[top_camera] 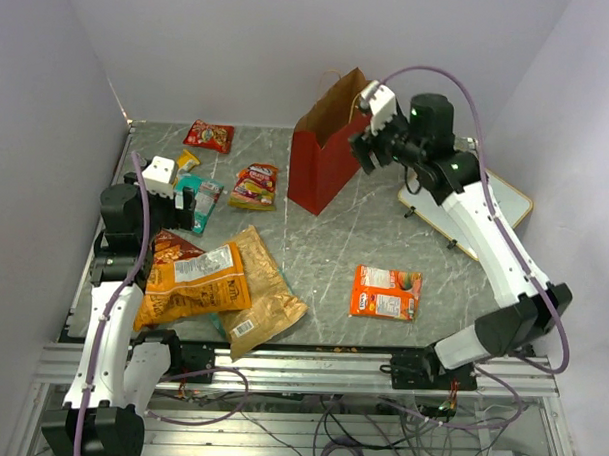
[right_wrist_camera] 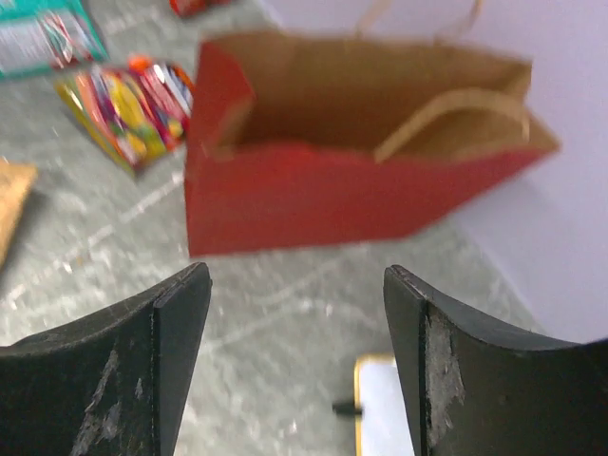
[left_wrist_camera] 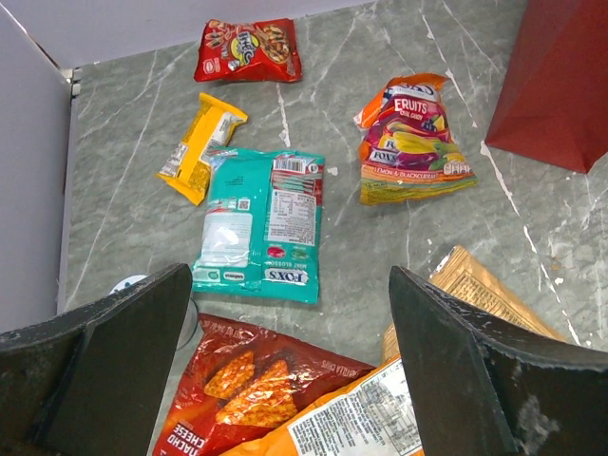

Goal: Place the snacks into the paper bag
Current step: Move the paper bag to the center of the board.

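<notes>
The red paper bag [top_camera: 323, 159] stands upright at the back middle, its brown inside [right_wrist_camera: 323, 100] showing no packet. My right gripper [top_camera: 364, 152] hovers open and holding nothing just right of the bag's mouth [right_wrist_camera: 296, 271]. My left gripper [top_camera: 193, 212] is open over the left-hand snacks [left_wrist_camera: 290, 275]. Below it lie a red Doritos bag [left_wrist_camera: 247, 375], an orange chip bag [top_camera: 194, 284] and a gold bag [top_camera: 265, 292]. Beyond are a teal packet [left_wrist_camera: 261, 223], a yellow packet [left_wrist_camera: 201, 147], a small red packet [left_wrist_camera: 249, 49] and a fruit-candy packet [left_wrist_camera: 413, 142]. An orange flat pack [top_camera: 385, 292] lies front right.
A white board with a yellow edge [top_camera: 486, 199] lies at the right under the right arm. A tall wall runs along the table's left side [top_camera: 121, 172], and the back wall stands close behind the bag. The metal rail with cables [top_camera: 309, 373] marks the near edge.
</notes>
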You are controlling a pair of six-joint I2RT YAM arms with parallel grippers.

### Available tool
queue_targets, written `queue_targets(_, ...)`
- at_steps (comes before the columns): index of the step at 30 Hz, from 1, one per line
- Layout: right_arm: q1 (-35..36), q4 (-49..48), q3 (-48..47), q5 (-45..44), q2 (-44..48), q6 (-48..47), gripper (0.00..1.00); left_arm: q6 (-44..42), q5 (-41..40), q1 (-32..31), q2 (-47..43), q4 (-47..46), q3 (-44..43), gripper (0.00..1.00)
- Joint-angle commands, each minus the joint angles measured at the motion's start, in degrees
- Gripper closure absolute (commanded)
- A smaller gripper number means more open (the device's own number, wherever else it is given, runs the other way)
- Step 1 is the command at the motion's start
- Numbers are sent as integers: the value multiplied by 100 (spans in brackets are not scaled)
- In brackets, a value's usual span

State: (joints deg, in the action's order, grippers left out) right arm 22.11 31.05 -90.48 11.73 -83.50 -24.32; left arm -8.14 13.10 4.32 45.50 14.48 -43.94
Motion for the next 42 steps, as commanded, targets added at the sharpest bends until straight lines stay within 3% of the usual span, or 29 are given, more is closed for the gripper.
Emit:
queue_targets(1,544,144,-1028,133,-772,228,28,-15,-104,52,63,-266,122,4)
queue_targets(5,1031,253,-1896,-142,-1585,-12,31,-45,-155,59,147,-285,138,4)
queue_targets(13,1138,783,-3424,-399,-3060,-18,40,-134,-167,57,71,-363,288,4)
queue_targets(17,1138,982,-3507,-595,-3453,30,44,-131,-127,52,31,-391,324,4)
queue_targets(22,1138,1179,-3390,-502,-3409,-115,51,-135,-57,52,13,-415,343,4)
queue_targets(29,1129,1715,-3178,-55,-3261,-448,88,-156,16,59,16,-445,379,4)
queue_targets(31,1128,1841,-3116,-50,-3021,-548,94,-161,32,52,26,-436,378,4)
queue_targets(35,1120,2112,-2944,62,-2592,-796,100,-170,78,52,42,-433,395,4)
queue_targets(42,1045,2601,-2000,456,-1458,-1825,100,-161,173,52,86,-446,402,4)
